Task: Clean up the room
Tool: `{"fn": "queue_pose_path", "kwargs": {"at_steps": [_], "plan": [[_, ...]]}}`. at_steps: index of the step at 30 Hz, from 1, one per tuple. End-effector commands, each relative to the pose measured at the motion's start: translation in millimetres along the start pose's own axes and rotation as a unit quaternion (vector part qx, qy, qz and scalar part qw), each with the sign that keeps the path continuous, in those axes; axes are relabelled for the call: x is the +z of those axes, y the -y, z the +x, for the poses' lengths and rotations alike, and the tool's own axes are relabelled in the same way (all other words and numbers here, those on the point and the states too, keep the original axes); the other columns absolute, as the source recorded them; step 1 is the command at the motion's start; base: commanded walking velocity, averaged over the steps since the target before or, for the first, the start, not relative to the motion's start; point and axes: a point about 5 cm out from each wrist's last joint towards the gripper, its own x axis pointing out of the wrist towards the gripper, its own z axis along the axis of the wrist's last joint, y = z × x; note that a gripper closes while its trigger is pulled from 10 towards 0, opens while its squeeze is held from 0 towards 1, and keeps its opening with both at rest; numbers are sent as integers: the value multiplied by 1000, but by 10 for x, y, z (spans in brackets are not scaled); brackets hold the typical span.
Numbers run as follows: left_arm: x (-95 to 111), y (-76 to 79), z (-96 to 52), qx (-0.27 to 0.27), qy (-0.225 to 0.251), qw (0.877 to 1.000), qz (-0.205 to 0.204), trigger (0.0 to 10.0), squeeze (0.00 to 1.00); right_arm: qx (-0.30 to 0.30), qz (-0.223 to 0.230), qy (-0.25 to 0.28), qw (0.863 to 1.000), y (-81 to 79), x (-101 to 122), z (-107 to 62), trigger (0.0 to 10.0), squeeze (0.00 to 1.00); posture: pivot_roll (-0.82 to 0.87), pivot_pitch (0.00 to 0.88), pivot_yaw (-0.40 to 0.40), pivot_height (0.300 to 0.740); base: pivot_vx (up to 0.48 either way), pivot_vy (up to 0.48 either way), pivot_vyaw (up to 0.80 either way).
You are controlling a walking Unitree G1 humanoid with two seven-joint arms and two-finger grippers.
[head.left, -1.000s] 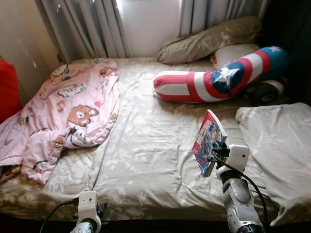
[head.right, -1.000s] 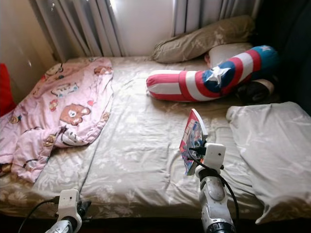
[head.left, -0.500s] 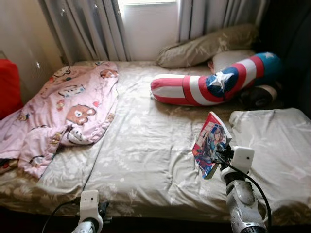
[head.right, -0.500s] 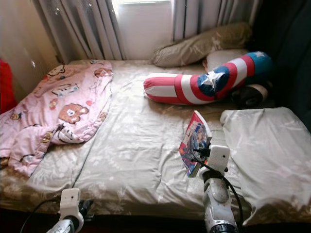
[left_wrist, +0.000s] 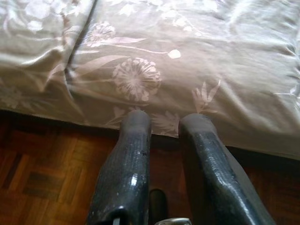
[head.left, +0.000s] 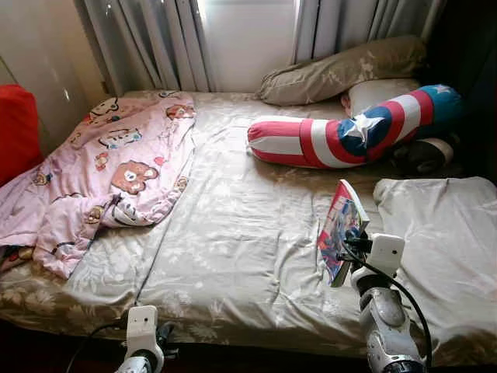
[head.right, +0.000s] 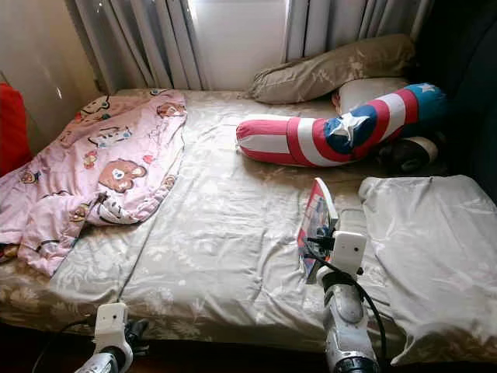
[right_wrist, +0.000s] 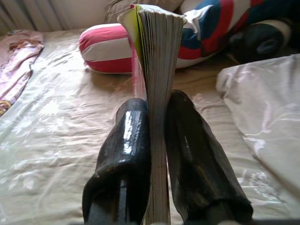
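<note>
Held item: comic book [head.left: 340,231], thin, colourful illustrated cover, page block pale; carried on edge above the bed, cover facing the robot's left.
Right gripper [right_wrist: 157,140]: fingers [right_wrist: 123,154] pinched narrow on the comic book, one each side of the page block near its lower edge; the rest stands free beyond the tips.
Long axis: runs up and away from the gripper, roughly in line with the fingers, leaning toward the striped bolster [head.left: 349,136].
Position: over the right half of the bedsheet [head.left: 233,233], just beside the loose grey pillow [head.left: 446,241]; not touching either, as far as I can tell.
Left gripper [left_wrist: 161,124]: low at the bed's front edge, over wood floor [left_wrist: 42,173]; fingers slightly apart, holding nothing.
Nearer arm: right arm already has the book; left is well apart from it.
Other clutter: pink cartoon-print blanket [head.left: 109,171] crumpled on the bed's left side, nearer the left arm.
Next move, judged: carry the book off the bed to a proper place; the grip near one edge may let it swing.
</note>
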Motion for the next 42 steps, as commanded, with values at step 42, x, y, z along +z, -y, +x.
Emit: {"fn": "queue_pose_path", "kwargs": {"at_steps": [42], "plan": [[402, 128, 60, -42, 123, 991, 11, 10000, 0, 2, 7, 30, 1000, -29, 75, 2, 10000, 0, 14, 0, 33, 740, 127, 0, -18]]}}
